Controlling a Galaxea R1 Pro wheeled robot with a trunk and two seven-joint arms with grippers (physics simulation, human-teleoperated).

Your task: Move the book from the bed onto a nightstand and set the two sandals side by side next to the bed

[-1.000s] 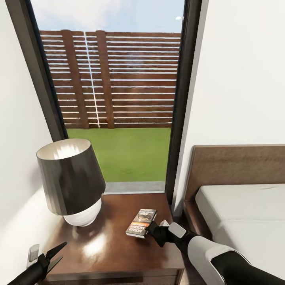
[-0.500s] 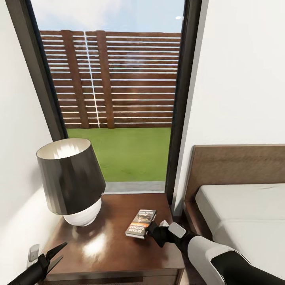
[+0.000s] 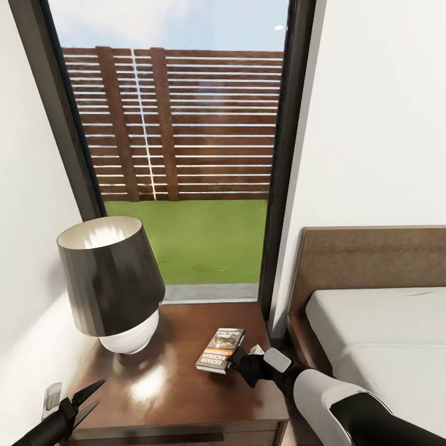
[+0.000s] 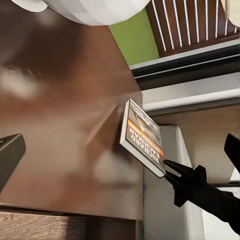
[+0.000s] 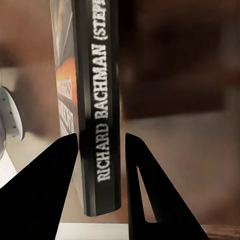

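Note:
The book (image 3: 220,350) rests low over the right part of the dark-brown nightstand (image 3: 173,396), its cover up and slightly tilted. My right gripper (image 3: 237,360) is shut on its near end. In the right wrist view the spine of the book (image 5: 97,100), lettered RICHARD BACHMAN, stands between the two black fingers (image 5: 50,190). The left wrist view shows the book (image 4: 142,137) just above the nightstand top (image 4: 60,125), casting a shadow, with the right gripper (image 4: 172,167) at its corner. My left gripper (image 3: 93,396) hangs open at the nightstand's front left corner. The sandals are out of view.
A lamp (image 3: 108,285) with a dark shade and white base takes up the nightstand's left half. The bed (image 3: 384,334) with its brown headboard lies to the right. A tall black-framed window (image 3: 186,155) stands behind, and the pale piece at lower left is part of my left wrist.
The book and my right gripper have sunk very slightly toward the nightstand top. The left arm has not moved.

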